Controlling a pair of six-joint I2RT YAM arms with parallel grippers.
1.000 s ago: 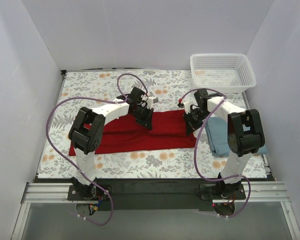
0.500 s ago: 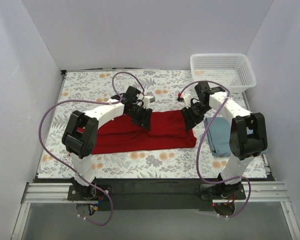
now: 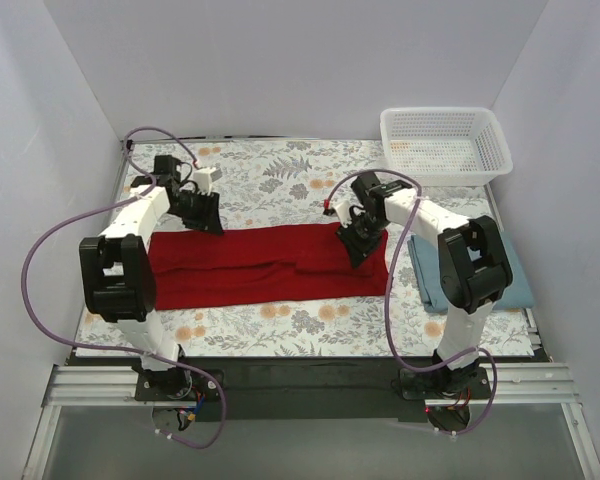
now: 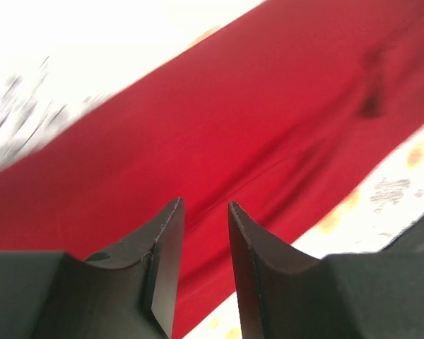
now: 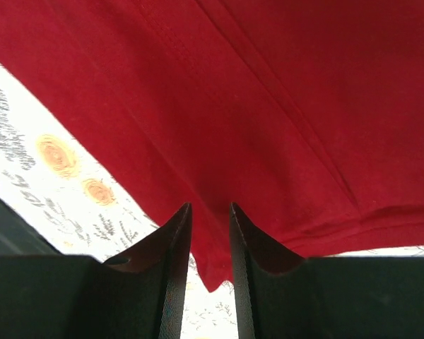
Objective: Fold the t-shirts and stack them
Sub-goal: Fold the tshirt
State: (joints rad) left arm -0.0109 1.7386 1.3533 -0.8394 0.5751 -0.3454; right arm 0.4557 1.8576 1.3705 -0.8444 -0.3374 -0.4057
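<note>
The red t-shirt point(image 3: 270, 265) lies flat as a long band across the middle of the table. The blue-grey t-shirt point(image 3: 480, 280) lies folded at the right, partly under the right arm. My left gripper point(image 3: 208, 213) hovers at the red shirt's far left edge. In the left wrist view its jaws point(image 4: 203, 205) stand a narrow gap apart, with nothing between them and the red cloth point(image 4: 268, 106) below. My right gripper point(image 3: 358, 247) is over the shirt's right part. In the right wrist view its jaws point(image 5: 210, 206) are slightly apart and empty above a corner of the red cloth point(image 5: 268, 85).
A white lattice basket point(image 3: 445, 145) stands at the far right corner. The table has a floral cloth point(image 3: 280, 180). White walls close in the left, right and back. Purple cables loop off both arms.
My left arm has swung from the shirt's middle to its far left edge. My right gripper has moved a little left and nearer over the shirt. The shirt's far edge lies straighter.
</note>
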